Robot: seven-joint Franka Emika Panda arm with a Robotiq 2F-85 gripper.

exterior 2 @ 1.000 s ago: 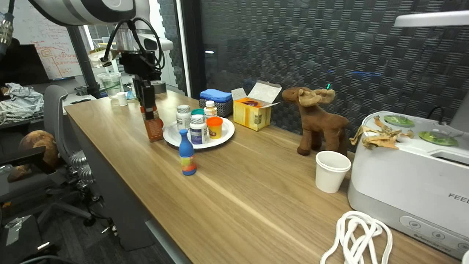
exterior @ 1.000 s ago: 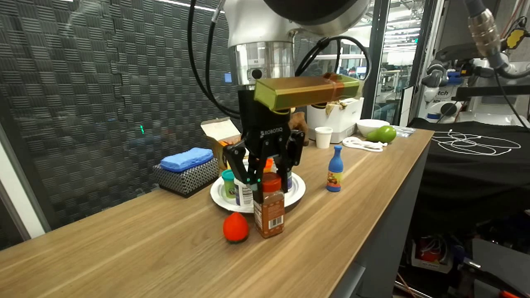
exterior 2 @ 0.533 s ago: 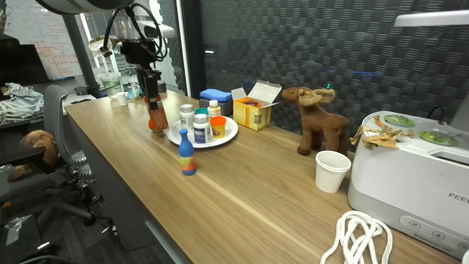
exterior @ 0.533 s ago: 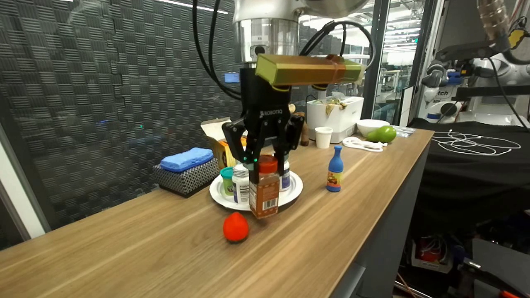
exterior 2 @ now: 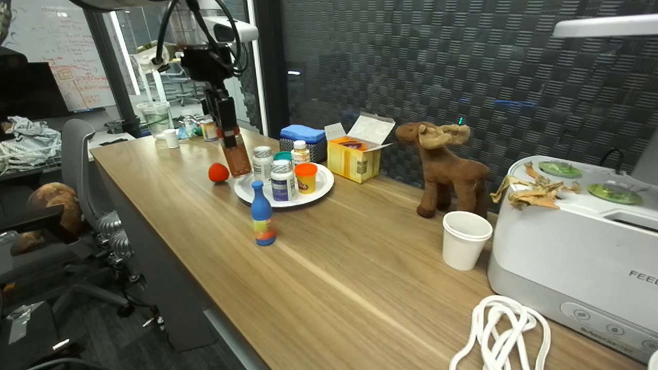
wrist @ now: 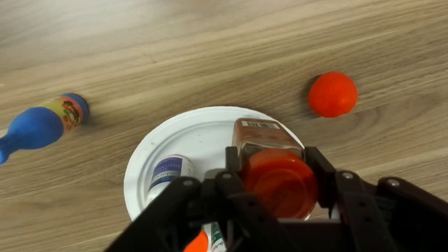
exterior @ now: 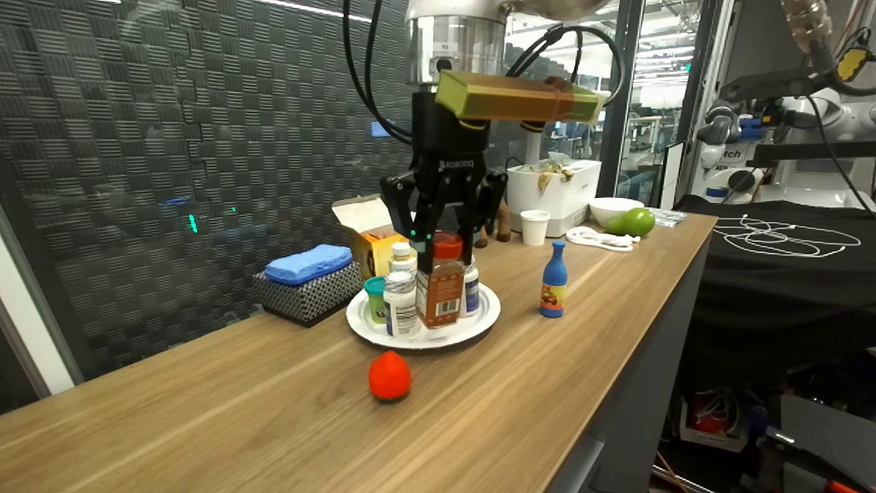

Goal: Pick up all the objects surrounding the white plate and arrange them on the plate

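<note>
The gripper (exterior: 446, 255) is clamped on the red-lidded jar (exterior 2: 237, 159), its 2 fingers (wrist: 320, 171) pressed to opposite sides just below the lid. The jar is over the white plate (wrist: 196, 134), close to the plate's rim, and leans a little in an exterior view; I cannot tell whether its base touches the plate.

5 more things stand upright on the plate: the purple-labelled bottle (exterior 2: 283, 182), the silver-capped bottle (exterior 2: 262, 165), the white-capped bottle (exterior 2: 300, 154), the yellow tub (exterior 2: 305, 181) with an orange lid and the green tub (exterior 2: 281, 155) with a teal lid. In an exterior view the green tub is partly hidden behind the bottles on the plate.

On the wooden table (exterior: 260, 424), off the plate, the red rounded object (exterior: 390, 376) is near the plate, on the side where the jar is. The blue bottle (exterior: 553, 284) stands upright near the plate too, on a different side from the red rounded object.

The patterned box (exterior: 311, 296), with the blue cloth (exterior: 309, 263) lying on top, is near the plate, and so is the open yellow carton (exterior 2: 352, 163). The brown plush moose (exterior 2: 450, 172) stands farther from the plate than the carton. Well apart from the plate are the 2 nested paper cups (exterior 2: 465, 244), the white appliance (exterior 2: 576, 252), the white cord (exterior: 619, 241), the white bowl (exterior: 614, 207) and the green pear-shaped object (exterior: 635, 222).
</note>
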